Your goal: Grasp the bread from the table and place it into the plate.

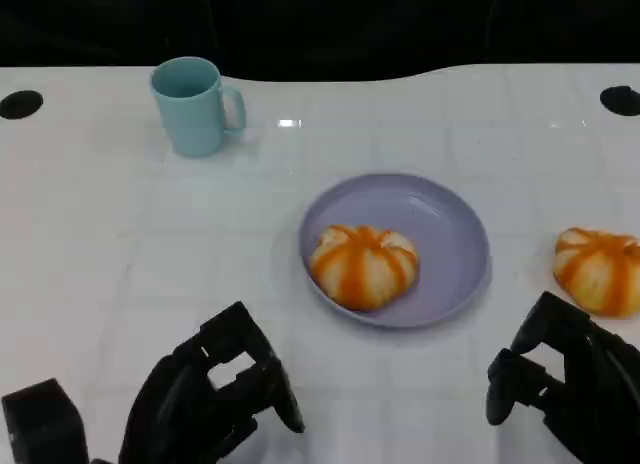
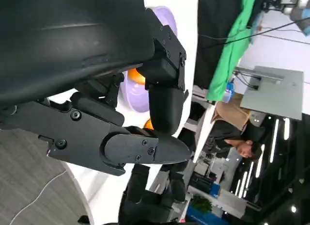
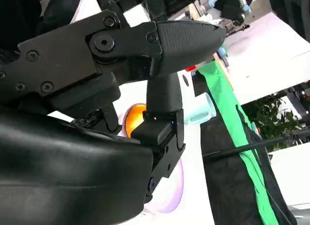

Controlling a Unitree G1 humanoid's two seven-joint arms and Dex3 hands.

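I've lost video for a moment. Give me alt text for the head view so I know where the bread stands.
One orange-striped round bread roll lies in the lavender plate at the table's centre, and a second striped roll sits on the white table just beyond the right hand. The left hand and right hand both hold nothing; a light blue mug stands at the far left.

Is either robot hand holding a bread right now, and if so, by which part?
Nothing is held. The left robot hand and right robot hand are both empty; one bread lies in the plate, the other bread on the table.
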